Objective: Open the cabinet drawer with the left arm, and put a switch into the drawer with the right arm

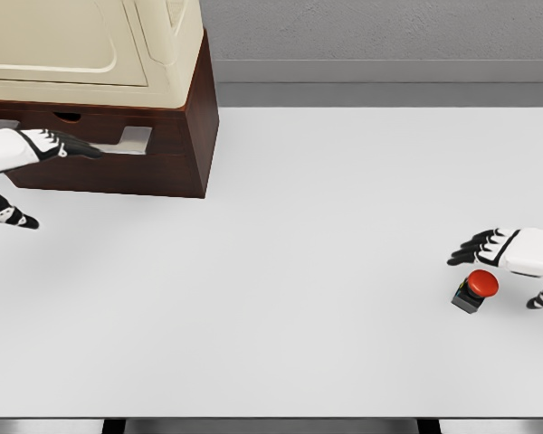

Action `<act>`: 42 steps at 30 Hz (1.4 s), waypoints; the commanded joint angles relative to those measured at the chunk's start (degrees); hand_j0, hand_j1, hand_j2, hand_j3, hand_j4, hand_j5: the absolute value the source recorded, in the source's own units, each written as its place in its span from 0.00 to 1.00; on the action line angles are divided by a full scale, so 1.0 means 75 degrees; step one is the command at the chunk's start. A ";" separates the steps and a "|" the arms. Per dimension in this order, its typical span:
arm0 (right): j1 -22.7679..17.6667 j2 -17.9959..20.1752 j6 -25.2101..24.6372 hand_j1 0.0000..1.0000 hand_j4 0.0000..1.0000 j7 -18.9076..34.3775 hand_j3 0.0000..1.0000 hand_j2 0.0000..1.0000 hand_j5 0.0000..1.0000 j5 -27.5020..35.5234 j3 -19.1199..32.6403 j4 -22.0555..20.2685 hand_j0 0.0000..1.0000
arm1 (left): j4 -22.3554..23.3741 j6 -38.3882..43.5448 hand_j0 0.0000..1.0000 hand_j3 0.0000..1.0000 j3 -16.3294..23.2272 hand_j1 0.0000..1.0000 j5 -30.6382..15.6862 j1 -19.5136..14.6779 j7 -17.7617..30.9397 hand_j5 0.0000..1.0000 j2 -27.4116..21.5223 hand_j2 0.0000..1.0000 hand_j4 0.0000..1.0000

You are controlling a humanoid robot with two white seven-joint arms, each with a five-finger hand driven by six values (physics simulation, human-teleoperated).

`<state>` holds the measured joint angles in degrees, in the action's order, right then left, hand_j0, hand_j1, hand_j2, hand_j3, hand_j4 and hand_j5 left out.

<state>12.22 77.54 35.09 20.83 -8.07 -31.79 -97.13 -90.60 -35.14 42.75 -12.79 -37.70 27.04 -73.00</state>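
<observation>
The switch [476, 289] sits on the table [299, 271], ungrasped under the spread right hand [489, 249]; the left hand [59, 145], fingers extended, reaches the still closed drawer [90, 136].

Big white tabletop [326, 271] fills most of the frame, cream-colored appliance [90, 45] sits upper left, grey wall [389, 32] runs along the top.

White table [326, 199], grey textured wall [380, 27], pale baseboard [380, 70]
</observation>
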 commanded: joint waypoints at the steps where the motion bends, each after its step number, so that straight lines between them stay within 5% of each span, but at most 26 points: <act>1: 0.0000 0.0009 -0.0012 1.00 1.00 0.0070 1.00 1.00 1.00 0.0045 -0.0004 -0.0010 1.00 | 0.0197 0.0018 1.00 1.00 -0.0004 1.00 -0.0064 0.0000 -0.0008 1.00 0.0018 1.00 1.00; 42: 0.0621 -0.0870 -0.0012 1.00 1.00 0.1149 1.00 1.00 1.00 0.0034 -0.0356 0.0072 1.00 | 0.1580 0.0018 1.00 1.00 0.0078 1.00 -0.0029 -0.0094 0.0004 1.00 0.1061 1.00 1.00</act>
<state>16.87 70.94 35.12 29.29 -8.19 -34.33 -96.55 -79.06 -35.13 43.39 -12.57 -38.41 27.09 -65.28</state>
